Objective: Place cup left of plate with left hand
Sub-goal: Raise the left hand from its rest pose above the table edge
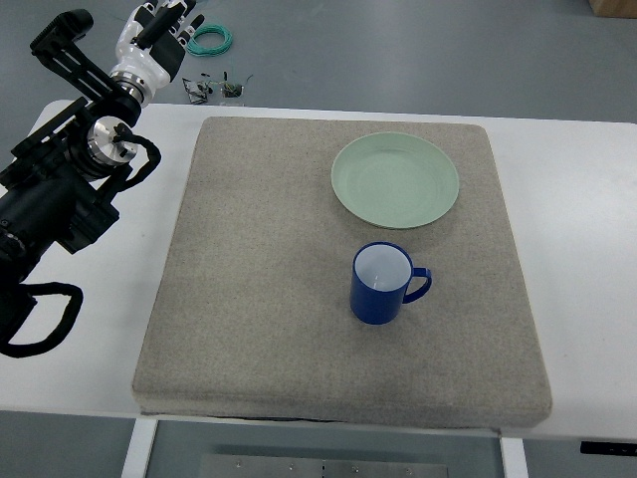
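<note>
A blue cup point(382, 284) with a white inside stands upright on the grey mat point(259, 299), its handle pointing right. It sits just in front of the pale green plate point(395, 180), which lies at the mat's back right. My left hand point(162, 28) is raised at the top left, beyond the table's far edge and far from the cup, fingers relaxed and holding nothing. Its black arm comes in along the left edge. No right arm shows.
The mat covers most of a white table point(577, 249). On the floor behind the table lie a green cable coil point(210, 40) and some small dark parts point(217, 89). A brown box corner point(612, 7) shows top right.
</note>
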`<control>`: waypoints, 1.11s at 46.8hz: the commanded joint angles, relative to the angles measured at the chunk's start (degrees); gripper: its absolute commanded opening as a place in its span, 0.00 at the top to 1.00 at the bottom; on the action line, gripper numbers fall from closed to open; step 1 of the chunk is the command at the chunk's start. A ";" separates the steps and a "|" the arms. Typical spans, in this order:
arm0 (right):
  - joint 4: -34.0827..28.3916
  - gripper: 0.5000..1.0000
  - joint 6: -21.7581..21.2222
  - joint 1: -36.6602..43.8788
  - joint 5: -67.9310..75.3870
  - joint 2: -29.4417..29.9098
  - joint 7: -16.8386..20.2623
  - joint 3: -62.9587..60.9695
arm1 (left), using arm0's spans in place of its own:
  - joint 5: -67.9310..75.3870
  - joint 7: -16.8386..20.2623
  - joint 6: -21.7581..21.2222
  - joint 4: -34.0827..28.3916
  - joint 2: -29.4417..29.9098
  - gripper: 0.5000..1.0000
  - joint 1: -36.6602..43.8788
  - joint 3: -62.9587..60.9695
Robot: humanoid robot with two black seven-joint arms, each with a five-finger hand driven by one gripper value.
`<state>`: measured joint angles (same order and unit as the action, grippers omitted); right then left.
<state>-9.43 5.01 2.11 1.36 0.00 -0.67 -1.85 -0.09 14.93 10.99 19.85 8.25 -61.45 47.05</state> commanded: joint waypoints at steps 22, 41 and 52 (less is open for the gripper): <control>0.02 0.13 0.00 0.00 0.04 0.00 -0.03 0.00 | 0.09 0.10 -0.88 2.12 0.19 0.01 -0.34 -0.12; 0.02 0.13 0.00 0.00 -0.04 0.00 -0.03 0.00 | 0.35 0.01 -2.20 15.73 5.45 0.01 0.01 -3.19; 0.02 0.13 0.00 0.00 0.04 0.00 0.06 0.00 | 0.44 0.10 -1.24 27.51 11.61 0.02 0.28 -11.71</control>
<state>-9.42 5.01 2.11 1.38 0.00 -0.66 -1.85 0.27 14.99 9.25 44.88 18.27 -61.12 38.36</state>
